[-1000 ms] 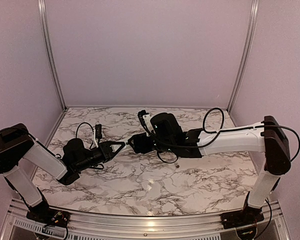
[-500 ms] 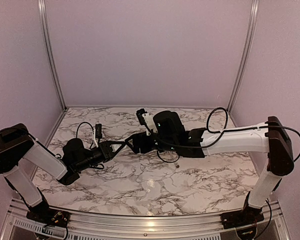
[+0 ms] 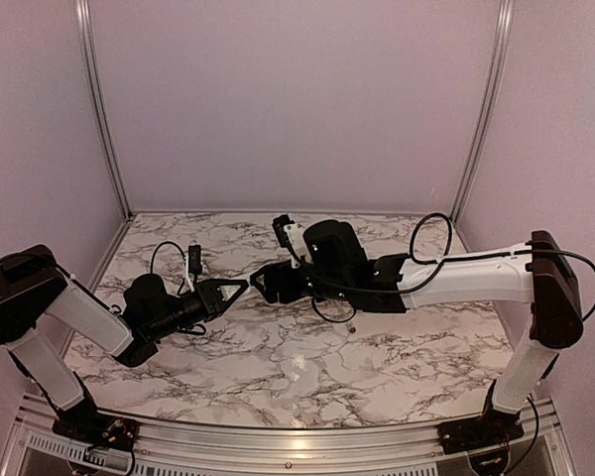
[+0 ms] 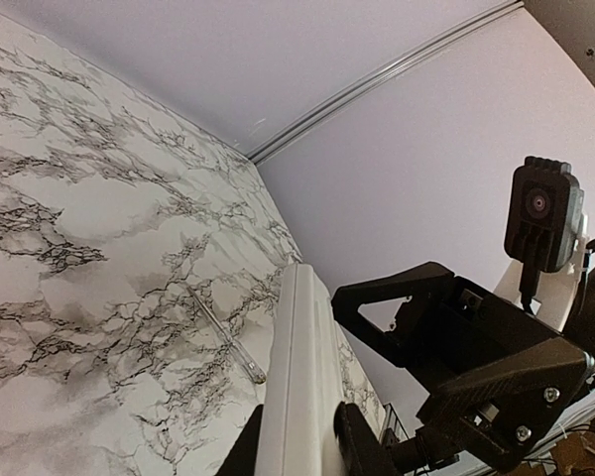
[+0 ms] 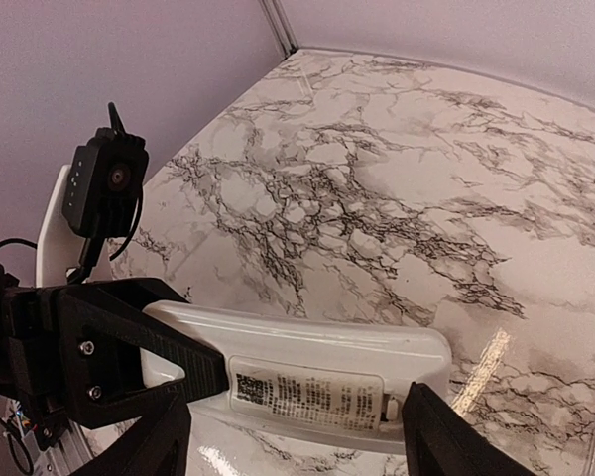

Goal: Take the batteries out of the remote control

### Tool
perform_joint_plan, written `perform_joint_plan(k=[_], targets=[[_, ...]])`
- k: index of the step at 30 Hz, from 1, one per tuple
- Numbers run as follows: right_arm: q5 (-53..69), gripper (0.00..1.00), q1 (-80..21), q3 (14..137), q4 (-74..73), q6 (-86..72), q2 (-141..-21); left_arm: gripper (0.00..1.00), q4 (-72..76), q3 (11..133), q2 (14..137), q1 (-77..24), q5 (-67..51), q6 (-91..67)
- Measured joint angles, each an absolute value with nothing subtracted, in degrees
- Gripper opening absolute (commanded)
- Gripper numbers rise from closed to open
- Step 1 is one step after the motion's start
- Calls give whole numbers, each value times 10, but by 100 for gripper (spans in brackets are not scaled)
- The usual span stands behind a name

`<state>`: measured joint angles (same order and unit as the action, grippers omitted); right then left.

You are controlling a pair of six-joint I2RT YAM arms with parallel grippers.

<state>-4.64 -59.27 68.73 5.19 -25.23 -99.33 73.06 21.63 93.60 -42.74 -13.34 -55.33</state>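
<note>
One marble table [image 3: 307,372], veined white, with both arms meeting over its middle; one right arm [image 3: 456,278], which was bent at the elbow, its forearm reaching leftward; its right gripper [image 3: 261,282] stood spread wide, a finger to either side of the remote control [image 5: 312,372], contact not discernible; one left arm [image 3: 89,317], folded at the elbow, forearm reaching rightward; its left gripper [image 3: 226,292] was clamped on one end of that slim white handset, labelled face toward the right wrist camera; one thin grey rod [image 4: 223,332], which lay on the table.
</note>
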Motion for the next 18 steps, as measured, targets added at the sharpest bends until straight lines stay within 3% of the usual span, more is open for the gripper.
perform_joint_plan(k=[18], targets=[[-34, 73, -593, 687, 54, -253, -994, 0, 731, 216, 935, -427, -133, -553]])
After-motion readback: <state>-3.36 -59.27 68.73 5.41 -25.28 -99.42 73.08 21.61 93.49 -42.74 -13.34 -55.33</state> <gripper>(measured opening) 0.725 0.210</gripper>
